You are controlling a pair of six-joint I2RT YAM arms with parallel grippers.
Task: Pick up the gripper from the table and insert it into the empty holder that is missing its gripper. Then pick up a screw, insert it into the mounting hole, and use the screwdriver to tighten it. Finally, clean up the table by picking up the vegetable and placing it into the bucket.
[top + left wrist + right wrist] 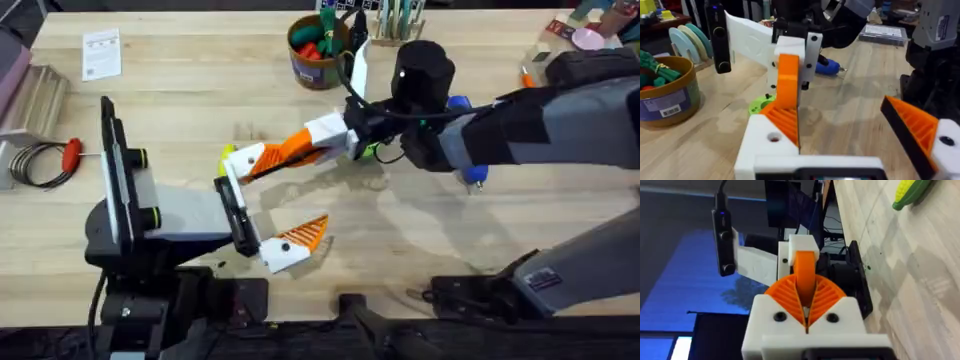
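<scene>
My right gripper (285,150) (806,287) reaches across the table, shut on the small orange gripper (805,272) (787,82). It holds that piece against the white holder (765,147) (800,247) at the far end of my left gripper (272,200) (845,125). My left gripper is open, and its other finger (920,130) carries an orange ribbed pad. A round hole (774,137) shows in the holder's face. The yellow-green vegetable (228,155) (910,192) lies on the table just beyond. The blue screwdriver (827,67) (459,103) lies partly under my right arm. The bucket (315,50) (665,95) holds toys. Any screw is out of view.
A red-handled screwdriver (72,155) and coiled cable lie at the left edge, with a paper card (102,52) behind them. A green disc (760,105) sits on the table beyond the holder. Clutter lines the far right corner (585,35).
</scene>
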